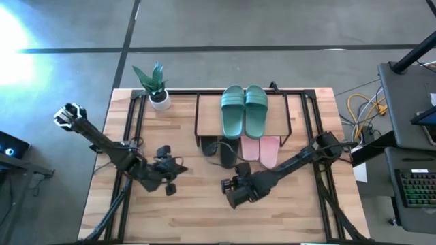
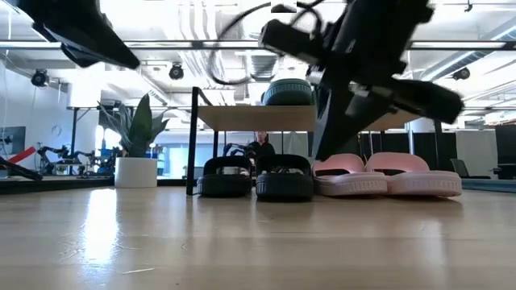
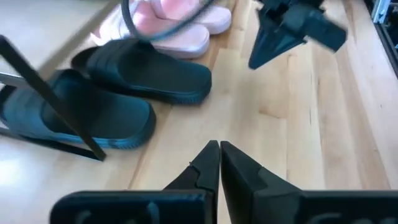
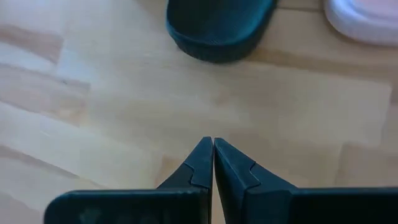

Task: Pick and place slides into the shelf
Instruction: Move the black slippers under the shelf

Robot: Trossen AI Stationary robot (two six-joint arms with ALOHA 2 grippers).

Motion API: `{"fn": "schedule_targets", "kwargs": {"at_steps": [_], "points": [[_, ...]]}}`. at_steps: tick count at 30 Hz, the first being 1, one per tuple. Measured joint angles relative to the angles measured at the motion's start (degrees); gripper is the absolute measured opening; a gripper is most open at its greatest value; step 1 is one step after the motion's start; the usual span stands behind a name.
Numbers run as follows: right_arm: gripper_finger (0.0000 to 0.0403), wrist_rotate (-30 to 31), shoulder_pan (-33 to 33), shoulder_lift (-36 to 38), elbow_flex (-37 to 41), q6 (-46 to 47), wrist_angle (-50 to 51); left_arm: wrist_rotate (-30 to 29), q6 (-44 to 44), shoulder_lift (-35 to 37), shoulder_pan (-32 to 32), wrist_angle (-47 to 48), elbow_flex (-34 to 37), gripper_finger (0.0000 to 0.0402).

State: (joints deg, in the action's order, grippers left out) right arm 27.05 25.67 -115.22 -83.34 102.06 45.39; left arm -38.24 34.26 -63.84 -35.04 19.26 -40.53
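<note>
While both arms hover over the pale wooden table (image 1: 204, 218), left gripper (image 1: 170, 188) and right gripper (image 1: 225, 185) are closed, empty; green slides (image 1: 244, 111) top the shelf (image 1: 208, 112) at upper centre, black slides (image 2: 254, 177) and pink slides (image 2: 387, 173) beneath, potted plant (image 1: 155, 85) upper left, grey concrete floor (image 1: 68, 27) around

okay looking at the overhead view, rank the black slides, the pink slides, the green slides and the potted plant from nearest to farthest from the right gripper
From the right gripper:
1. Black slides, under the shelf's front left.
2. Pink slides, beside the black pair, under the shelf's right half.
3. Green slides, on the shelf's top board.
4. Potted plant, at the far left corner.
</note>
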Motion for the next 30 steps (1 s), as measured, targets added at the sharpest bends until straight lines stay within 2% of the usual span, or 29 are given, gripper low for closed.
{"fn": "schedule_targets", "kwargs": {"at_steps": [5,14,20,24,27,30], "points": [[0.0008,-4.01,-4.83,-0.12,0.62,-13.58,-2.76,-0.45,-0.05,3.07,-0.40,2.24,0.07,0.0000],[0.0008,-7.30,-10.21,-0.13,0.78,-22.60,-4.03,-1.35,-0.07,2.78,-0.40,4.13,0.07,0.0000],[0.0009,-7.97,-9.65,-0.13,1.08,-21.46,-5.28,-1.33,-0.07,2.38,-0.42,4.00,0.07,0.0000],[0.0008,-4.89,-8.14,-1.04,1.23,-20.84,-5.95,-1.31,-0.09,2.39,-0.40,3.98,0.07,0.0000],[0.0008,-7.90,-8.38,-2.76,1.62,-20.84,-6.17,-1.31,-0.09,2.32,-0.40,3.99,0.07,0.0000],[0.0008,-6.96,-8.45,-2.85,0.69,-20.80,-8.06,-1.25,-0.05,2.26,-0.40,4.09,0.07,0.0000]]}}
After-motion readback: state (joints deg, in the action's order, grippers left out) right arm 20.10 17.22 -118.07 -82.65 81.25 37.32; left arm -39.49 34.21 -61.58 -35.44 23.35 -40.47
